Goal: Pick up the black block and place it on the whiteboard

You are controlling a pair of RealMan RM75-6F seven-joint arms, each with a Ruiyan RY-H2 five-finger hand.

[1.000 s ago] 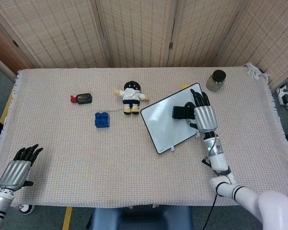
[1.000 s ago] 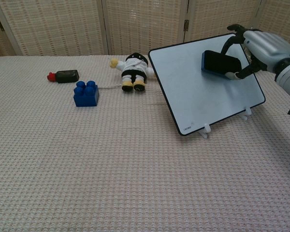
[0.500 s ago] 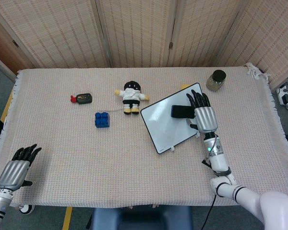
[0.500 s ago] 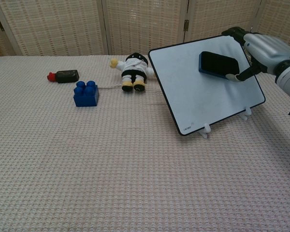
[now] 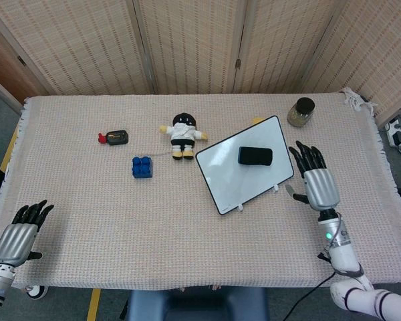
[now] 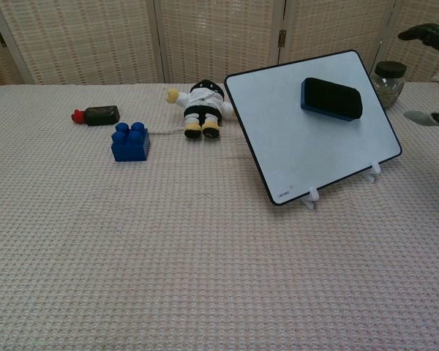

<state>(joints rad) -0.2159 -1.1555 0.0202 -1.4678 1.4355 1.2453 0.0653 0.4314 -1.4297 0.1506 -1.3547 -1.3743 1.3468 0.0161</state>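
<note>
The black block (image 5: 255, 156) (image 6: 331, 98) sits on the upper part of the tilted whiteboard (image 5: 227, 177) (image 6: 307, 157), with nothing touching it. My right hand (image 5: 316, 180) hovers to the right of the board, fingers spread and empty; in the chest view only its fingertips (image 6: 424, 33) show at the right edge. My left hand (image 5: 17, 234) hovers at the table's front left corner, fingers loosely spread, holding nothing.
A blue toy brick (image 5: 142, 166) (image 6: 130, 141), a small plush doll (image 5: 182, 134) (image 6: 200, 107) and a dark bottle with a red cap (image 5: 114, 138) (image 6: 96, 115) lie left of the board. A dark-lidded jar (image 5: 301, 112) (image 6: 387, 80) stands behind it at the right.
My right hand has let go of the black block and drawn back to the right, off the whiteboard. The block stays on the board. My left hand has moved slightly toward the table's edge.
</note>
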